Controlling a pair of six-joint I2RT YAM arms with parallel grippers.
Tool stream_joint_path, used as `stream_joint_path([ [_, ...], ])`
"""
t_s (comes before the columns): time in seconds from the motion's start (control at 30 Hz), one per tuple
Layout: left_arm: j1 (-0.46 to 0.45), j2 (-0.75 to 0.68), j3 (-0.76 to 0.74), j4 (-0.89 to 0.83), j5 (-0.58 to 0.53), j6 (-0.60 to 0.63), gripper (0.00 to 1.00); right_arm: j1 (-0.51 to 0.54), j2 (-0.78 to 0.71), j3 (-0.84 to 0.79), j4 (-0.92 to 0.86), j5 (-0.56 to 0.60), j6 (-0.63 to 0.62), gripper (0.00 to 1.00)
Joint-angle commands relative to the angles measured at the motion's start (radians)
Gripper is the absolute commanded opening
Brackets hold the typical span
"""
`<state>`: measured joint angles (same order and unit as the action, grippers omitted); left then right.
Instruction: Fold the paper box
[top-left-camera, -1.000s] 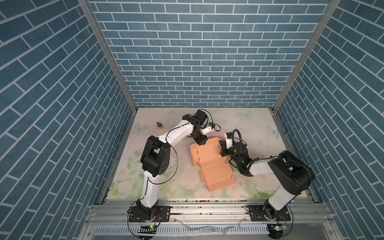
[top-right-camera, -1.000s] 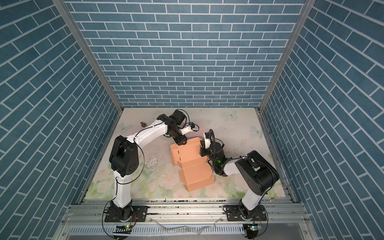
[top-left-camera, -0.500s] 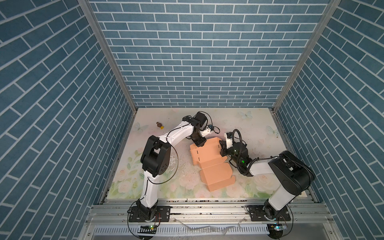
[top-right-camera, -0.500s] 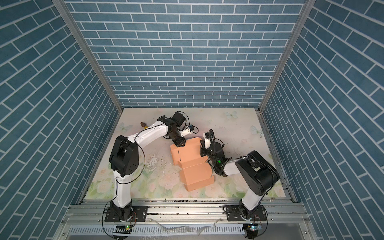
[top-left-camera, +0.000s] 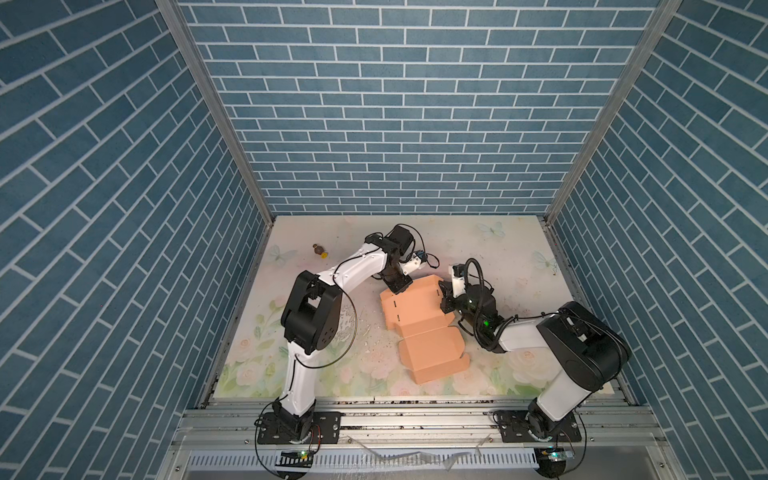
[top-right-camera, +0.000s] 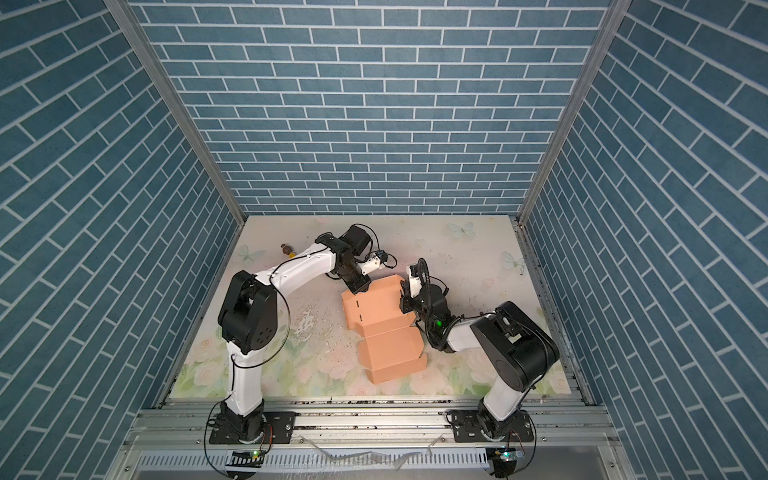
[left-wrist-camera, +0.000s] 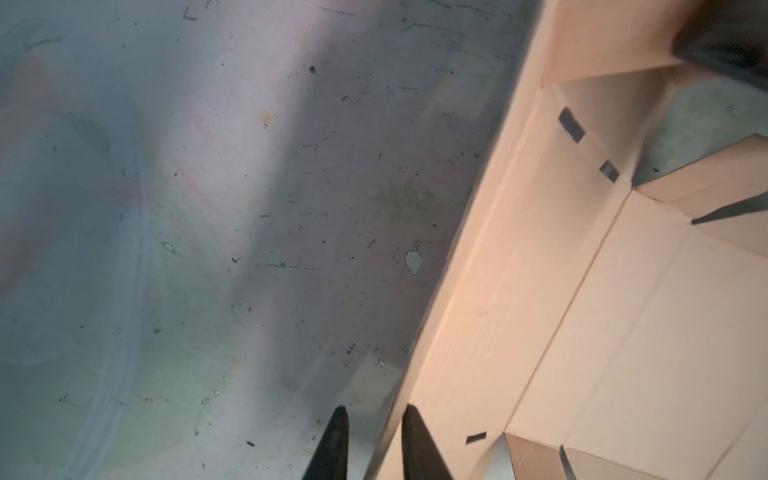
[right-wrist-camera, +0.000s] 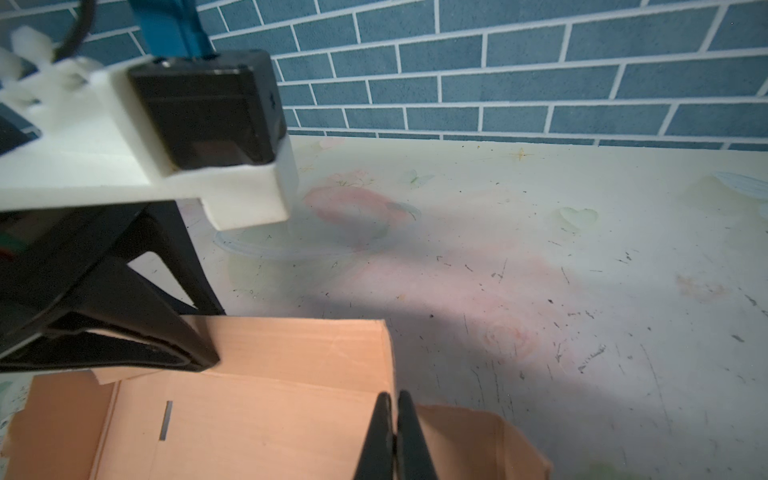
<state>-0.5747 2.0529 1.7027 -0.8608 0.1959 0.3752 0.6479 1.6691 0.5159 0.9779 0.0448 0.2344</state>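
The left gripper (top-left-camera: 397, 287) has dipped to the far wall of the paper box (top-left-camera: 415, 320) and its jaws have drawn in. The box and the right gripper (top-left-camera: 444, 296) have not shifted. The box lies mid-surface (top-left-camera: 503, 266), half formed, with the far tray's walls partly raised and the lid panel flat toward the near edge. The left jaws are narrow and astride that far wall (the left wrist view shows a sliver of surface beside the outer finger), so I cannot tell whether they grip yet. The right gripper is pinched shut on the wall at the tray's right corner. If the left jaws close off the crease, the thin card may buckle. If the two arms pull apart, the wall could slip free or tear at its slots
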Motion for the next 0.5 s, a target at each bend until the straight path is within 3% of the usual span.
stream_joint_path([
  [0.0, -0.002, -0.046, -0.018, 0.000, -0.014, -0.006, 0.20, -0.001, -0.036, -0.002, 0.014, 0.009, -0.025, 0.01],
  [0.2, -0.005, -0.068, -0.033, 0.006, -0.015, -0.014, 0.16, 0.001, -0.065, -0.007, 0.007, 0.018, -0.024, 0.09],
  [0.37, -0.026, -0.098, -0.064, 0.033, -0.070, -0.031, 0.15, 0.000, -0.125, -0.026, -0.024, 0.038, -0.010, 0.40],
  [0.47, -0.048, -0.107, -0.078, 0.053, -0.171, -0.055, 0.15, -0.001, -0.201, -0.048, -0.092, 0.118, 0.011, 0.57],
])
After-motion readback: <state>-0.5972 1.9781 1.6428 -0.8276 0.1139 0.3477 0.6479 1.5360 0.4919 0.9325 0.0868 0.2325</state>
